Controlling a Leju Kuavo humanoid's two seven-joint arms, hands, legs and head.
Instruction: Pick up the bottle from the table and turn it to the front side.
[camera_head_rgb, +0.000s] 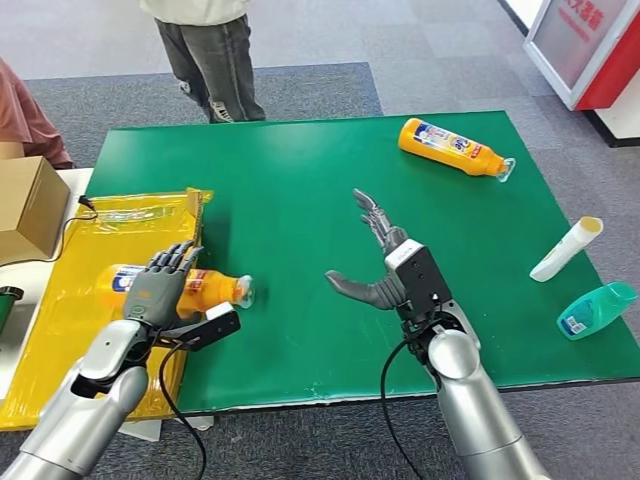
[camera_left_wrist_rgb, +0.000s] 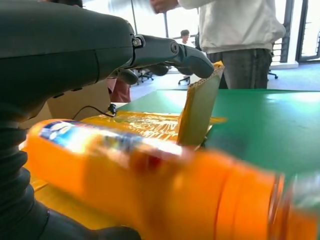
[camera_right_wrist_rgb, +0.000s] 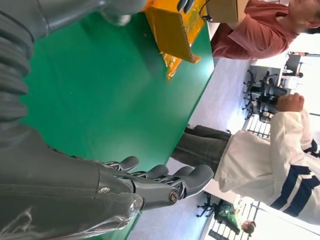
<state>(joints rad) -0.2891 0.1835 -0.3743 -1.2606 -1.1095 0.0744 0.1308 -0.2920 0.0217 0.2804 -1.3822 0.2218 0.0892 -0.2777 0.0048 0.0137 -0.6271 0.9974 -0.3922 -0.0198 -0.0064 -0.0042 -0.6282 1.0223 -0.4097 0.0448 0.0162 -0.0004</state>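
Head view first: your left hand (camera_head_rgb: 160, 283) sits right over the orange bottle (camera_head_rgb: 215, 288), which lies on its side at the near-left of the green table (camera_head_rgb: 302, 200), body half on the yellow wrapped tray (camera_head_rgb: 53, 310), cap end pointing toward the middle of the table. The fingers drape across the bottle's label area, but from up here I can't tell whether they're actually clamped on it or just hovering above. Your right hand (camera_head_rgb: 377, 262) is wide open, fingers spread, holding nothing, parked over bare green near the table's middle. There's a second orange bottle (camera_head_rgb: 453, 147) at the far right, so don't mix them up.

Left wrist view: the bottle (camera_left_wrist_rgb: 151, 185) runs right across the palm, very close, with the fingers (camera_left_wrist_rgb: 177, 52) arched over it and clearly not pressed down on it yet; the thumb (camera_left_wrist_rgb: 83, 230) sits underneath. So I'd call it an open cage around the bottle rather than a grip. If you're closing, wrap around the fat middle of the body, not the tapering neck, since it's round and slick and will want to roll. Watch the raised cardboard edge (camera_left_wrist_rgb: 198, 107) just past the fingertips.

Right wrist view: right-hand fingers (camera_right_wrist_rgb: 166, 177) stretched straight over the table edge, nothing in them. A person (camera_right_wrist_rgb: 264, 155) stands just beyond, so keep any swing small.
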